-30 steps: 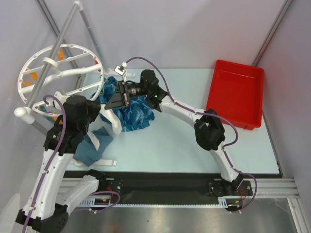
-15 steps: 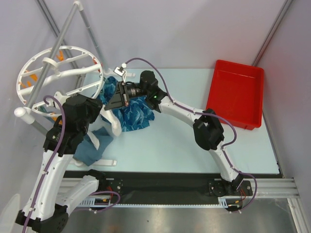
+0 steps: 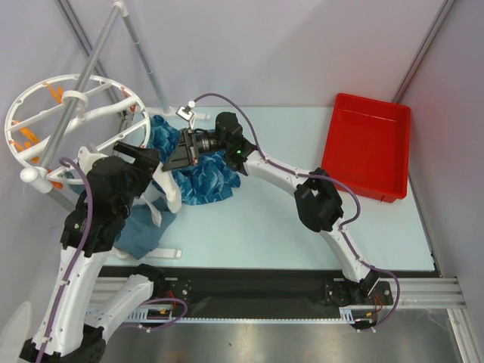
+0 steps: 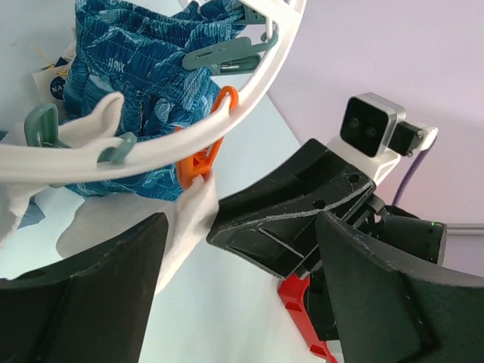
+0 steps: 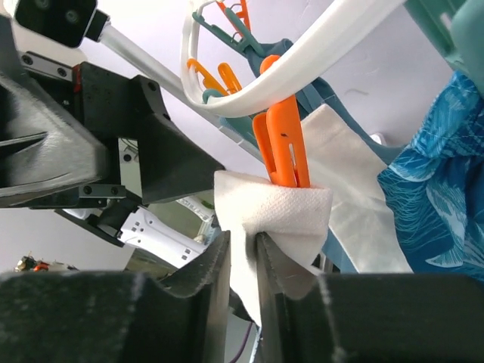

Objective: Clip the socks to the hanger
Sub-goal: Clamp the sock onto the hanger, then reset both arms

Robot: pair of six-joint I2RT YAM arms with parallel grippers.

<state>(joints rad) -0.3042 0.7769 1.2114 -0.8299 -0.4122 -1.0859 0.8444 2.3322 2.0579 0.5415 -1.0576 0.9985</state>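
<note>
Hanger [image 3: 73, 96] has swung off to the left vs a sec ago, and the left arm has shifted only slightly w/ it; right arm has barely shifted, right gripper [image 3: 181, 147] starting to open under the near rim

Right wrist view: its fingers are starting to open around a fold of a white sock [image 5: 272, 208], and an orange clip [image 5: 283, 147] on the rim bites the top of that same fold, so the sock is held by the clip as the gripper lets go; left wrist view shows the same clip w/ white fabric hanging below it, touching

Left gripper [image 4: 238, 265] has its fingers spread wide w/ nothing between them, just beside the clip; prob. it has let the clip go, though the view can't confirm that

Meaning: this sock looks clipped; what's left for it is for the right fingers to let go w/o dragging the fabric out of the clip

More white fabric sits near the left arm by the blue patterned cloth [image 3: 208, 178]; can't tell from above if that's a 2nd sock or the same one hanging
</note>
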